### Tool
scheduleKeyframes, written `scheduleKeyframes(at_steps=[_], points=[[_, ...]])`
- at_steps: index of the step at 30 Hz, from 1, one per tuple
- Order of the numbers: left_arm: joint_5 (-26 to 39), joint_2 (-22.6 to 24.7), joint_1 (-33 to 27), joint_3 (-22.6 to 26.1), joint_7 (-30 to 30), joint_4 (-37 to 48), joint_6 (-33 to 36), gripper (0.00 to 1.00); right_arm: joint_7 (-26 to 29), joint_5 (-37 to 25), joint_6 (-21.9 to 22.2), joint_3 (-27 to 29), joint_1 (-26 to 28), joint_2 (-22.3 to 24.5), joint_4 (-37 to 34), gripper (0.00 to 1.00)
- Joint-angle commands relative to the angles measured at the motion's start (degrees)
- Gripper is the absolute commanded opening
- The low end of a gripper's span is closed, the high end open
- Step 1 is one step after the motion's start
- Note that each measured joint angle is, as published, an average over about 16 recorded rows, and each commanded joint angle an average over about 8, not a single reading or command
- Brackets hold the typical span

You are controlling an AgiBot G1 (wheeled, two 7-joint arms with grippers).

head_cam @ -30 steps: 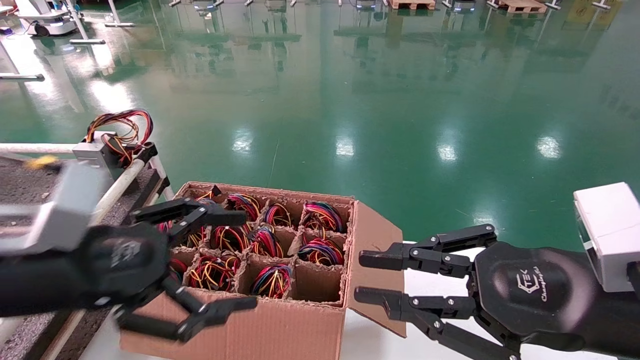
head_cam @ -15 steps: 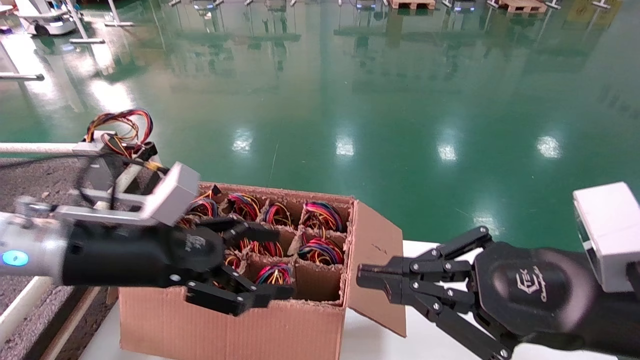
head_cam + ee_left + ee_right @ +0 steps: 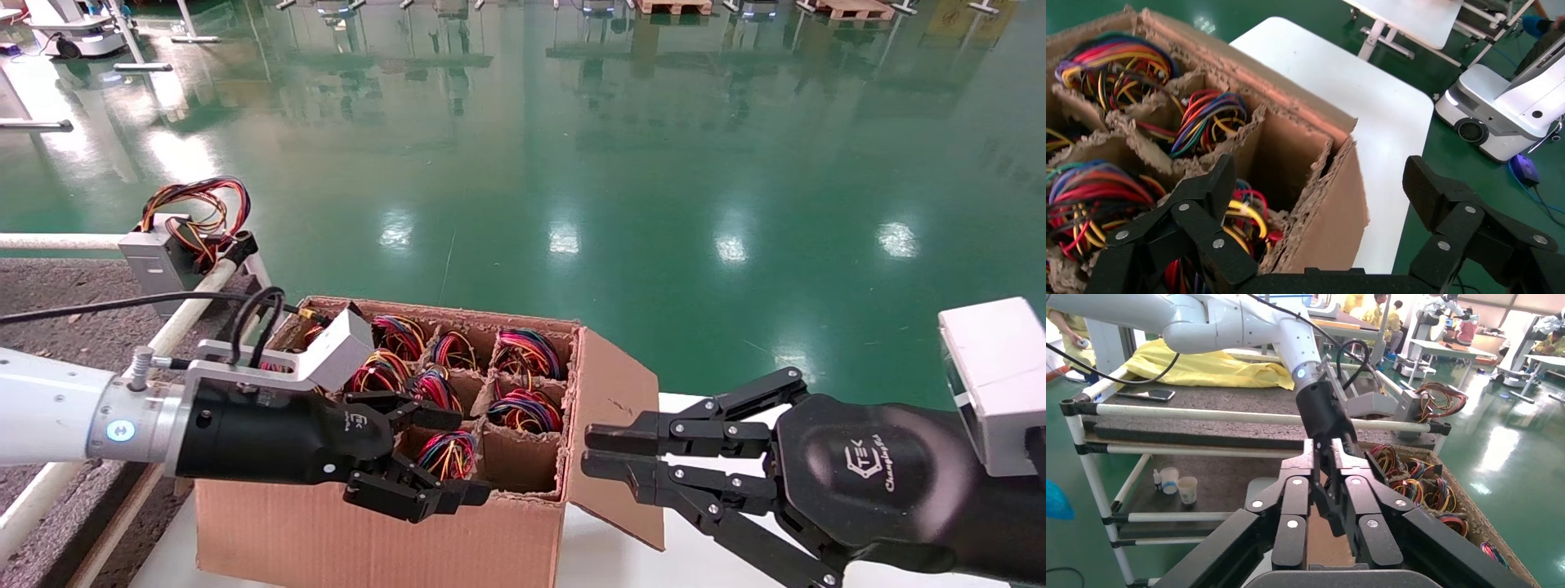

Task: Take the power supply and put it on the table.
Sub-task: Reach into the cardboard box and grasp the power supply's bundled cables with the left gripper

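Power supply [image 3: 159, 253] on table [image 3: 73, 327], left gripper [image 3: 445, 453] wide open over carton [image 3: 409, 523]

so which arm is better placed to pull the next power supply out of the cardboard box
The left. Its tool hangs open over the near cells of the brown cardboard carton, above a bundle of coloured wires. The right tool sits shut outside the carton, beside its flap.
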Motion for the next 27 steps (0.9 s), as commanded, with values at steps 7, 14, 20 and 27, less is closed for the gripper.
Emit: scheduleKeyframes(at_steps=[7,14,20,27], points=[[0.8,1.1,-0.1,0.5,2.3,4.2,-0.8,0.00,0.0,0.0,0.0,0.0,0.0,0.0,0.0,1.00],[1.2,2.4,-0.2,0.7,3.5,7.8,-1.3,0.00,0.0,0.0,0.0,0.0,0.0,0.0,0.0,1.00],[2.2,3.3,-0.9,1.2,4.9,10.7,-2.2,0.00,0.0,0.0,0.0,-0.1,0.0,0.0,0.0,1.00],[3.4,4.1,-1.6,1.8,6.5,13.5,-2.5,0.00,0.0,0.1,0.0,-0.1,0.0,0.0,0.0,1.00]])
